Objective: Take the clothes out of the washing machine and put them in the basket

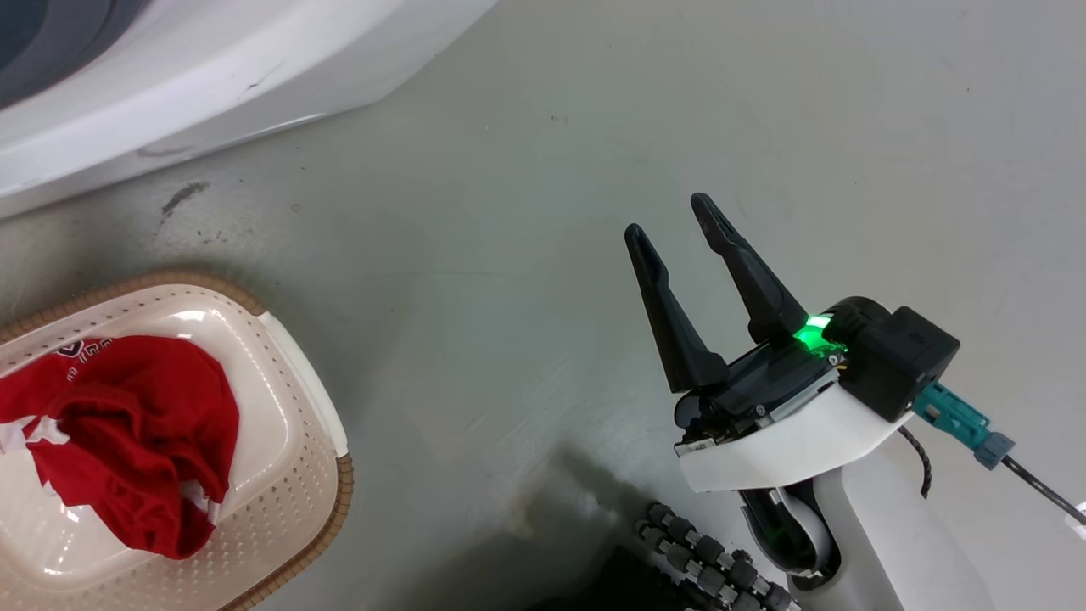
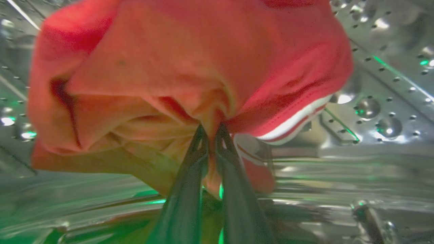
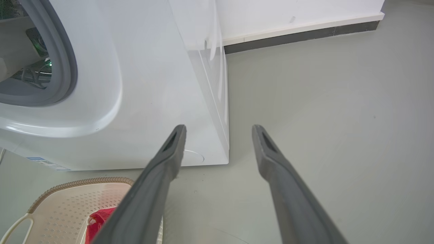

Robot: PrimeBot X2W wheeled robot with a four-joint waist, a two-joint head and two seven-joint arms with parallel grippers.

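Checked jaws: found left gripper (image 2: pixel 212 130) pinched tight on red garment (image 2: pixel 190 67) inside drum (image 2: pixel 390 84), perforated wall close at 3 o'clock. Found right gripper (image 1: pixel 668 216) spread wide, holding nothing, over open floor (image 1: pixel 526 170). Noted basket (image 1: pixel 339 484) at 8 o'clock in head view, second red garment (image 1: pixel 127 424) inside; washing machine (image 1: pixel 212 76) at 11 o'clock.
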